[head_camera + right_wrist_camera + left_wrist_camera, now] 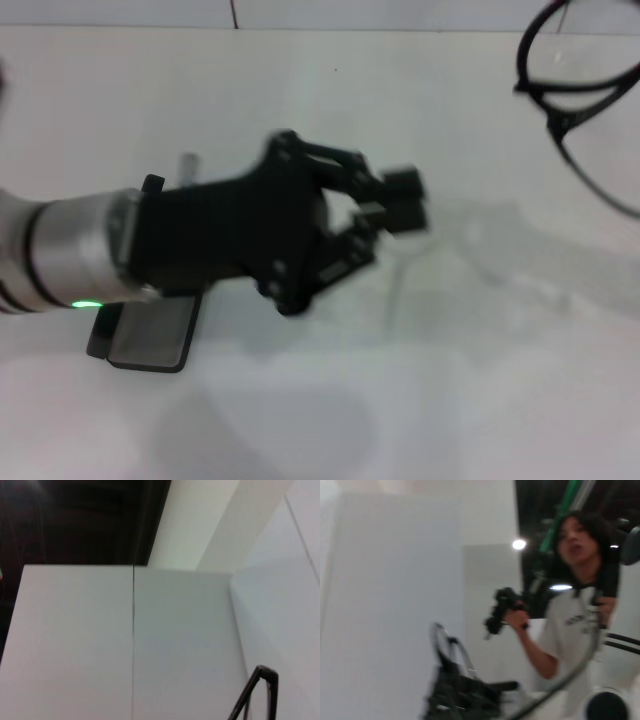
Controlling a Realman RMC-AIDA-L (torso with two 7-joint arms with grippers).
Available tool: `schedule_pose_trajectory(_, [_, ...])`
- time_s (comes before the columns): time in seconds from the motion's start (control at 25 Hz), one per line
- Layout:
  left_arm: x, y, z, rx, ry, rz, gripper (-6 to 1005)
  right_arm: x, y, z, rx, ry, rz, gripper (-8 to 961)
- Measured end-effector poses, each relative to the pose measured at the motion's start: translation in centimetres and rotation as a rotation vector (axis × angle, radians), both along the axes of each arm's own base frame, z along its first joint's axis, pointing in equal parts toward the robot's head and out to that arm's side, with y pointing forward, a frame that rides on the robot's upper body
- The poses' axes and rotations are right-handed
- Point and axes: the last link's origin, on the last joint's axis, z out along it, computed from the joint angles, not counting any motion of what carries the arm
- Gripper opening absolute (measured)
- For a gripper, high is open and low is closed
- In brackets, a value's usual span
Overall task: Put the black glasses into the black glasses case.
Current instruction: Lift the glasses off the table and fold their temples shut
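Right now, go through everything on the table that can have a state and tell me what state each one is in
black glasses: lying on the white table at its far right, outside the case, not held.
black glasses case: on the table near the left side, mostly hidden under the left arm; open or closed cannot be told.
left gripper: above the table's middle, fingers nearly closed, holding nothing.
right gripper: not in view.

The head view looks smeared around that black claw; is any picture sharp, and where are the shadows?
Head view: the left gripper is motion-blurred, its soft shadow falling on the white table; the thin black wire glasses look crisper. Left wrist view: all blurred, with ceiling light glare. Right wrist view: soft, evenly lit.
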Motion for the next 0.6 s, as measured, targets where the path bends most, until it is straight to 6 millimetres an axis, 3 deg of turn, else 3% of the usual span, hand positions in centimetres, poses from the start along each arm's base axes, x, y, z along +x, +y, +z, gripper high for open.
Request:
schedule_pose_trajectory(0.32, [2.0, -1.1, -1.8, -0.077, 0.003, -0.116, 141, -2.1, 2.4, -1.6, 0.02, -0.015, 0.001, 87])
schedule_pose_trajectory(0.6, [2.2, -1.3, -1.6, -0.066, -0.033, -0.123, 142, -3.0, 3.8, -4.3, 0.006, -0.121, -0.021, 87])
